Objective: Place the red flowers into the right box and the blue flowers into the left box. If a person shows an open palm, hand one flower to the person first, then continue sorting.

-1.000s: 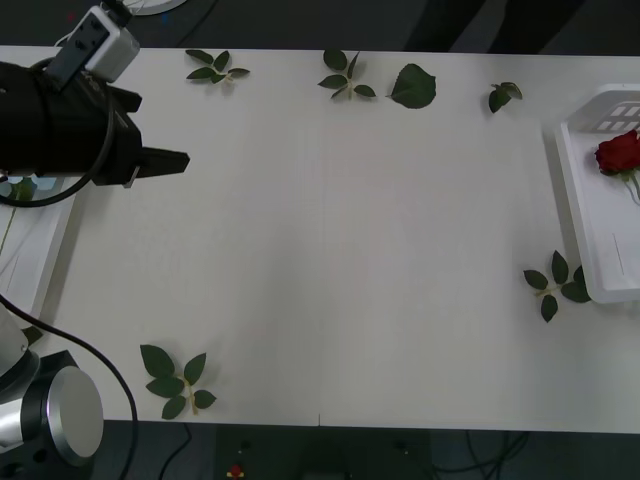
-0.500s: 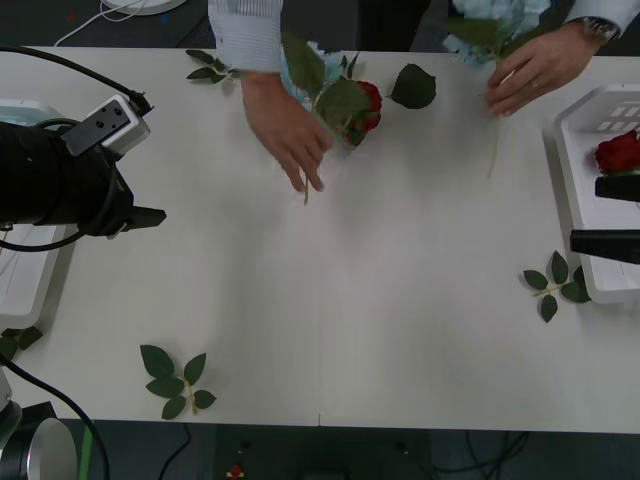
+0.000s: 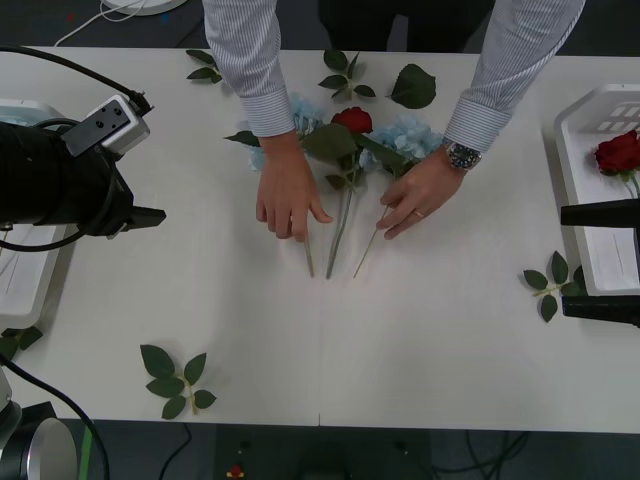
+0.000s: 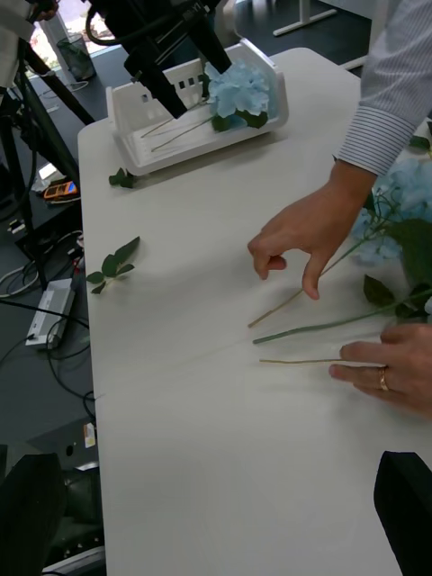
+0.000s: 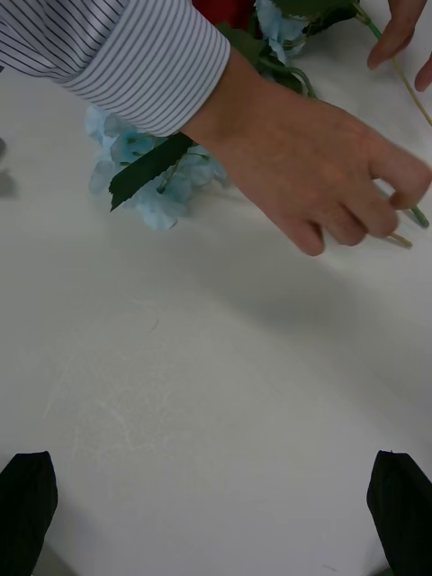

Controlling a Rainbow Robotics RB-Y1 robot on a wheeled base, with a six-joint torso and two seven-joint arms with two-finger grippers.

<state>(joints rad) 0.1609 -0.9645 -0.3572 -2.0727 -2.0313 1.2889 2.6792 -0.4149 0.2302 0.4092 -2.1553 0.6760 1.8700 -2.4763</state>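
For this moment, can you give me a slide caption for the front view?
Person's hands lay a red rose and blue flowers mid-table while both grippers wait open at the sides.

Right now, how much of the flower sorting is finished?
Done: one red rose lies in the right box, two blue flowers in the left box. The person's hands rest on three new flowers. Both open grippers, left and right, hold nothing.

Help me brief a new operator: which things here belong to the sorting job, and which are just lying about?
Job: red rose, blue flowers, right box holding a rose, left box, person's hands.
Lying about: leaf sprigs, cables.
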